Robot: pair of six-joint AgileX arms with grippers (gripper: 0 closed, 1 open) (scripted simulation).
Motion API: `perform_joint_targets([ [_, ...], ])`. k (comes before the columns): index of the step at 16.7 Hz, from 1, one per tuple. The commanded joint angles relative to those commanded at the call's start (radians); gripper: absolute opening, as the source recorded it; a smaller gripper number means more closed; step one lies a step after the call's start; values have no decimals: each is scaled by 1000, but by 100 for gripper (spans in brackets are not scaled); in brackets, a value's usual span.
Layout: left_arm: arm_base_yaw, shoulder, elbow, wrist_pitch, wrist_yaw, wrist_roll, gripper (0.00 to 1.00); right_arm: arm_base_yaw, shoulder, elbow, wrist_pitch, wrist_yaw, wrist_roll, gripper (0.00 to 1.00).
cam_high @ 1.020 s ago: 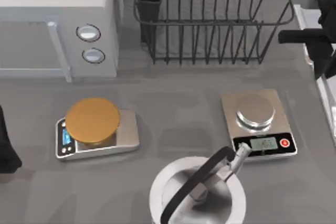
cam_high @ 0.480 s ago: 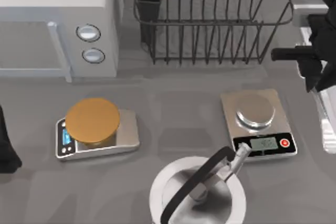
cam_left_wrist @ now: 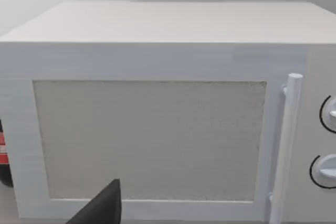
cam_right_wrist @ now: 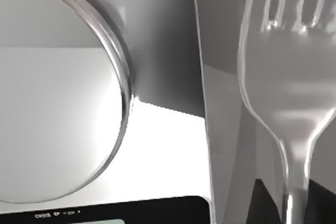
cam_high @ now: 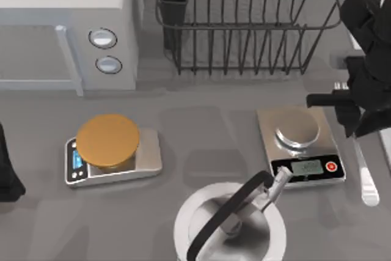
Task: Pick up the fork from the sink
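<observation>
1. Fork, slim shiny silver metal [cam_high: 365,172], is hanging just below the right gripper [cam_high: 359,128] in the top view, its long handle running down-frame to a rounded widened tip beside the right edge of the steel kitchen scale with the round platter [cam_high: 299,142].
2. Right wrist view is showing the fork head [cam_right_wrist: 286,77] close up: tines pointing away from the camera, neck narrowing toward the fingers, scale platter [cam_right_wrist: 58,93] alongside.
3. Right gripper is appearing closed on the fork near its neck; the finger contact itself is hidden under the black wrist body, so this is a judgement from how the fork is lining up with the tool.
4. Sink, pale grey-white basin: a sliver of light rim [cam_high: 386,145] is sitting at the frame's right edge, just to the gripper's right. The fork is lying over grey counter rather than inside the basin.
5. Key relation: fork's long axis is running straight out from the gripper, toward the near table edge; the right arm is the one on it.
6. Left arm is sitting parked at the far left edge [cam_high: 7,172]; its wrist camera is facing the white microwave oven [cam_left_wrist: 157,129]. Its finger state cannot be told.
7. Judgement: the pick looks largely done; any swing risks the handle tip clipping the scale.
</observation>
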Motion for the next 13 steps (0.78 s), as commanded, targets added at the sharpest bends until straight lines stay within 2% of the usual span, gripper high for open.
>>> perform_joint_targets([
  [3, 0, 0, 0, 0, 0, 0, 100, 0, 0, 0, 0, 0, 0, 0],
  [13, 0, 0, 0, 0, 0, 0, 100, 0, 0, 0, 0, 0, 0, 75],
])
